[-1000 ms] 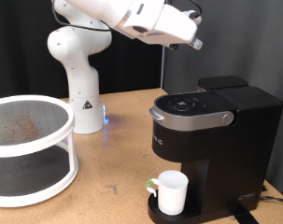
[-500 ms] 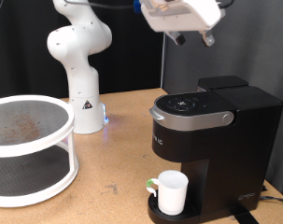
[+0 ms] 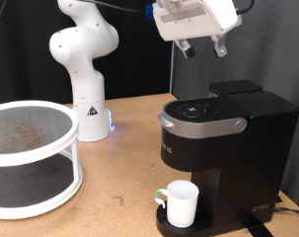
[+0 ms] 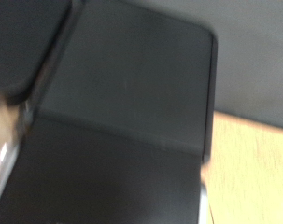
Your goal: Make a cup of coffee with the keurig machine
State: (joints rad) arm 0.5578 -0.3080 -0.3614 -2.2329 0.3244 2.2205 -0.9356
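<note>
The keurig machine (image 3: 224, 148) stands at the exterior view's right, black, with its lid down. The white cup (image 3: 182, 202) sits upright on the round drip tray under the spout. My gripper (image 3: 203, 46) hangs in the air above the machine's top, fingers pointing down, open and empty. It touches nothing. The wrist view shows only a blurred dark top of the machine (image 4: 122, 121) with a strip of wooden table (image 4: 253, 159) beside it; no fingers show there.
A white two-tier round mesh rack (image 3: 31, 153) stands at the exterior view's left. The arm's white base (image 3: 85, 79) is at the back of the wooden table. A light-grey pole (image 3: 174, 74) rises at the back, left of the machine.
The hand has turned from a tilted pose to fingers pointing down, and has dropped slightly above the machine. The cup and machine have not moved.
</note>
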